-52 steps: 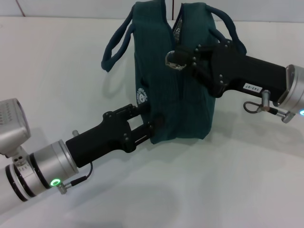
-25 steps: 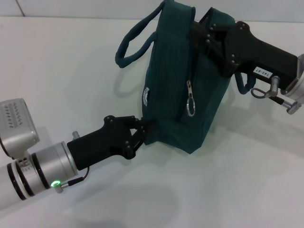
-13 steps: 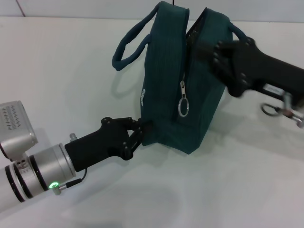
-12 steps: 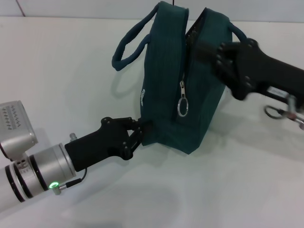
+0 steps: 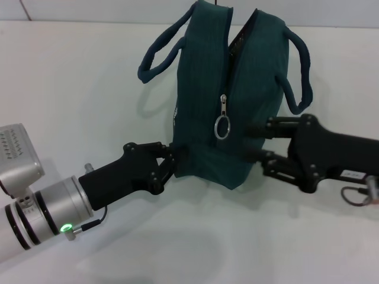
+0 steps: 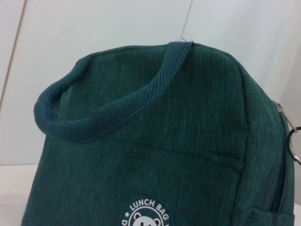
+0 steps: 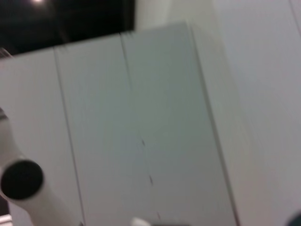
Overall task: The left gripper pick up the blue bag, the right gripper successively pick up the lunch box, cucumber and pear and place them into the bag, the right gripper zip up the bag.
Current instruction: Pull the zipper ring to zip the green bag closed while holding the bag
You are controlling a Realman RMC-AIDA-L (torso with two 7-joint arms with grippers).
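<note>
here the dark teal-blue ribbed fabric bag (image 5: 228, 94) stands tilted on the white table (image 5: 89, 77), its two looped woven handles drooping to either side and a metal ring pull (image 5: 222, 126) hanging from the zip. the black left gripper (image 5: 167, 164) pinches the bag's lower corner. the black right gripper (image 5: 256, 149) sits at the bag's other side, about halfway up, jaws slightly open, tips hidden against the cloth. a white round logo (image 6: 146, 217) is cut off in the left wrist view
</note>
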